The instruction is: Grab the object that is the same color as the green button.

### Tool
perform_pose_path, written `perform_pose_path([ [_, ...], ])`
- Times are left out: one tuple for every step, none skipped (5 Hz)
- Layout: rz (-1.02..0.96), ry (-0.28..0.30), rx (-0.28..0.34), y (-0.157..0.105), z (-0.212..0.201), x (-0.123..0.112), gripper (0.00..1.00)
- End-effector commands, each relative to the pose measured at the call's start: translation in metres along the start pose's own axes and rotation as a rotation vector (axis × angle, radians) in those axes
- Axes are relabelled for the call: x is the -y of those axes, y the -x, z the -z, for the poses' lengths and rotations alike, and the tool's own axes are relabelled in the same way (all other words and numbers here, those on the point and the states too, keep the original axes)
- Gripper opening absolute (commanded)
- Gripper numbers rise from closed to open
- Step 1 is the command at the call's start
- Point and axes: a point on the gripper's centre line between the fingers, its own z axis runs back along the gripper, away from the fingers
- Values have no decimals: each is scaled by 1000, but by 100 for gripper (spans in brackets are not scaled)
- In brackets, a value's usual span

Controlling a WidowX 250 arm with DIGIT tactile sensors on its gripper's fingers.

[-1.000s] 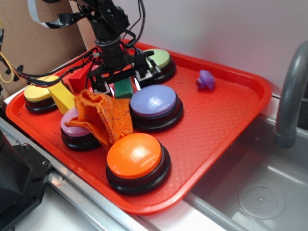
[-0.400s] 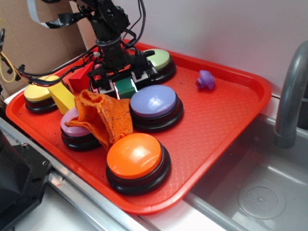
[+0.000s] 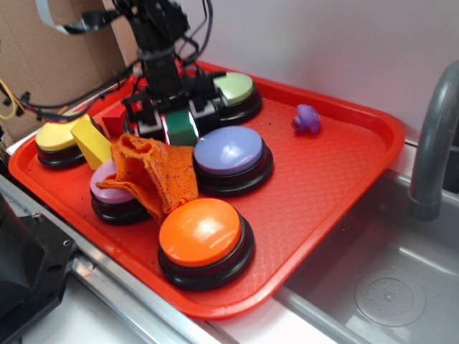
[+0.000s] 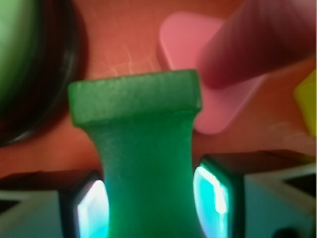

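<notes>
Lifted slightly since a second ago, the green block point(image 3: 181, 127) sits pinched between the gripper's point(image 3: 179, 122) fingers above the tray point(image 3: 344, 165), between the green button point(image 3: 235, 87) and red block point(image 3: 115, 122), behind the orange cloth point(image 3: 154, 172) and lavender button point(image 3: 229, 152).

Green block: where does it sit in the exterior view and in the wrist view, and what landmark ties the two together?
Exterior: the green block is upper left of centre, between the fingers of the gripper, just behind the blue button.
Wrist: the green block fills the centre, its narrow waist between the two lit finger pads.
Shared landmark: the green button, right of the gripper outside, at the left edge in the wrist view.
</notes>
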Motion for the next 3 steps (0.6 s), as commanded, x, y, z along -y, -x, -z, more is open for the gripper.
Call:
perform_pose_path([
  [387,28,87,-3,-102,-3,0],
  [570,31,102,7,-125,-12,0],
  [784,-22,63,18,-140,-17,0],
])
